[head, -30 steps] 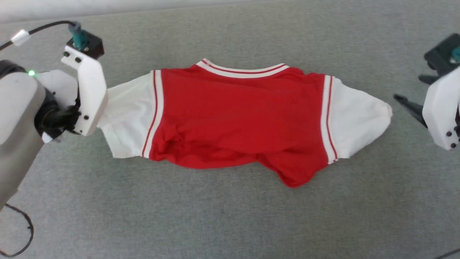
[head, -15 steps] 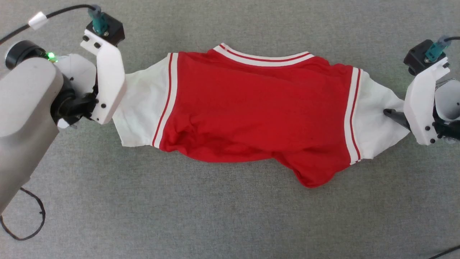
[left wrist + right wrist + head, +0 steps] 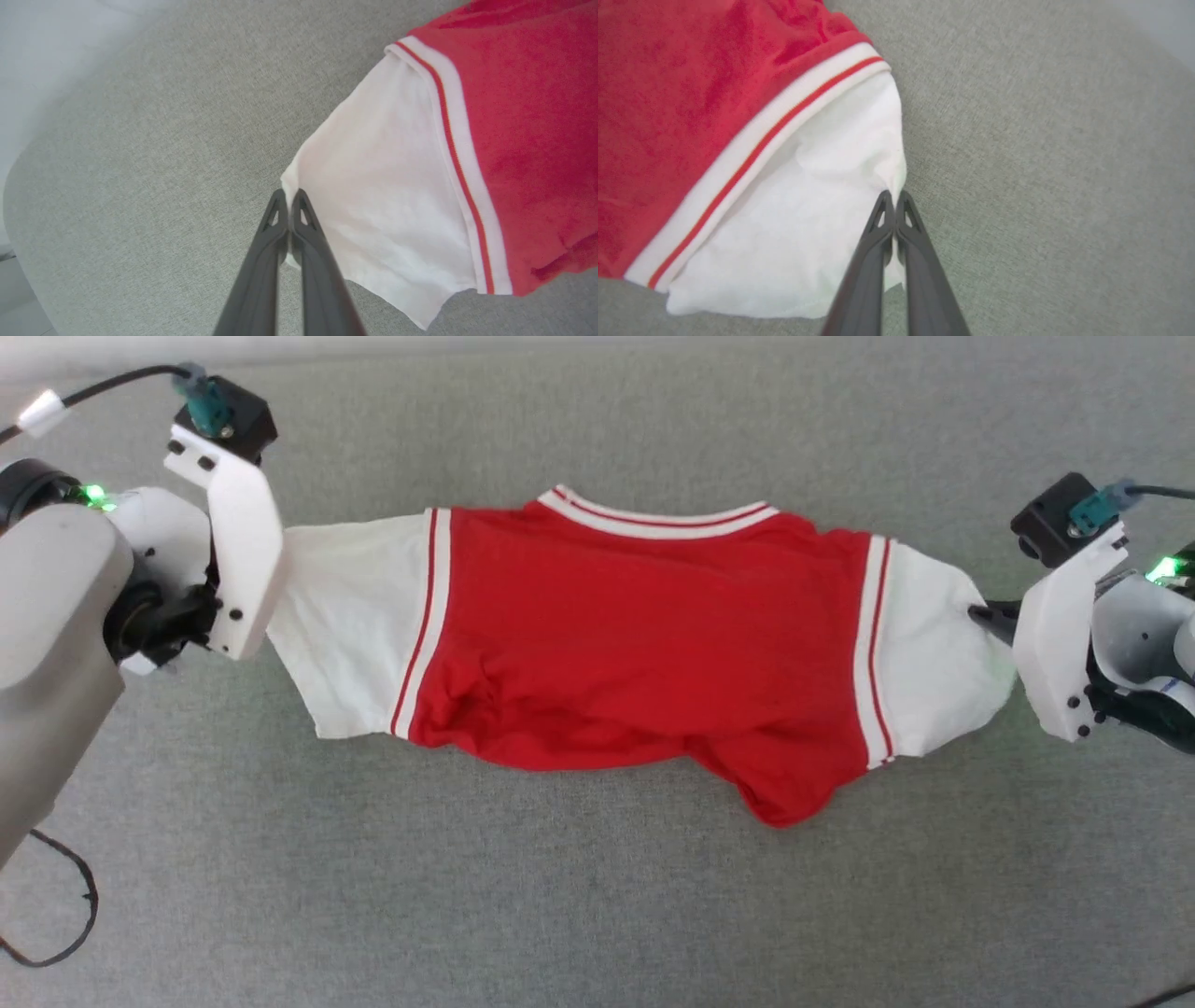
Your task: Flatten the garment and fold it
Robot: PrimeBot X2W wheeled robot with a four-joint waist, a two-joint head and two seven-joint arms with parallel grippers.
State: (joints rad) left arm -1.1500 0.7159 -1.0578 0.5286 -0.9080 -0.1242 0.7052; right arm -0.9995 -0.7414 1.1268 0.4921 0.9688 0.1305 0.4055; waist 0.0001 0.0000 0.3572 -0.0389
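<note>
The garment [image 3: 644, 644], a red T-shirt with white sleeves and striped trim, lies stretched sideways on the grey cloth surface [image 3: 597, 896], collar toward the far side, its lower part bunched. My left gripper [image 3: 289, 193] is shut on the outer edge of the white sleeve [image 3: 383, 205] at the shirt's left end. My right gripper [image 3: 891, 195] is shut on the outer edge of the other white sleeve [image 3: 808, 219]; its dark fingers [image 3: 991, 616] meet that sleeve's tip in the head view. The left gripper's fingers are hidden behind its white wrist bracket [image 3: 233, 541] in the head view.
A black cable [image 3: 56, 933] loops on the surface at the lower left. A pale floor or wall [image 3: 42, 51] lies beyond the surface's edge in the left wrist view. Grey cloth stretches in front of the shirt.
My right gripper came in from the right, reached the right sleeve's tip and closed on it. The left gripper stayed shut on its sleeve. The head camera shifted between frames.
</note>
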